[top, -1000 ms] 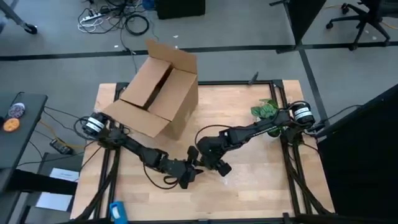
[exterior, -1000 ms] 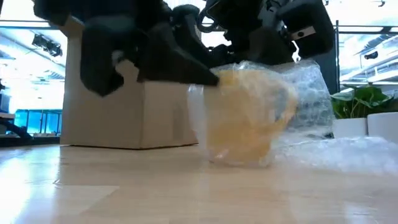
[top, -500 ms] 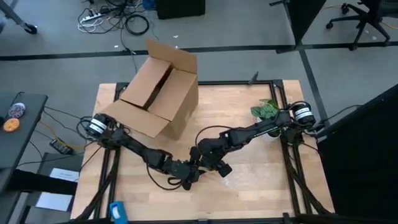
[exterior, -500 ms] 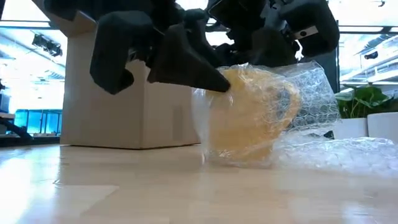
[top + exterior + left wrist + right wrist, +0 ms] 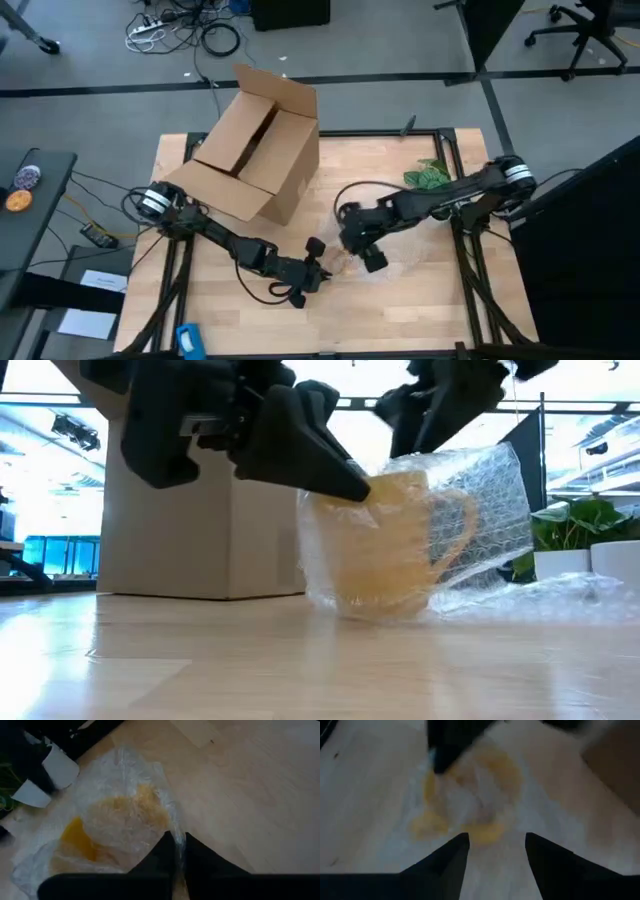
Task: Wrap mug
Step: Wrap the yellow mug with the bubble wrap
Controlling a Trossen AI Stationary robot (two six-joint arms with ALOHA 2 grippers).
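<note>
left arm: reaches from the table's left edge toward its middle, low and stretched out
left gripper (image 5: 179, 851): fingers pressed nearly together, a thin film pinched between them
right arm: comes in from the right edge, elbow bent
right gripper (image 5: 496, 851): fingers spread apart, hovering, holding nothing

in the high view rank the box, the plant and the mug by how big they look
1. Box, by far the largest.
2. Plant, a small green patch near the table's right edge.
3. Mug, only a sliver of yellow shows under the bubble wrap, so its place below the plant is unsure.
</note>
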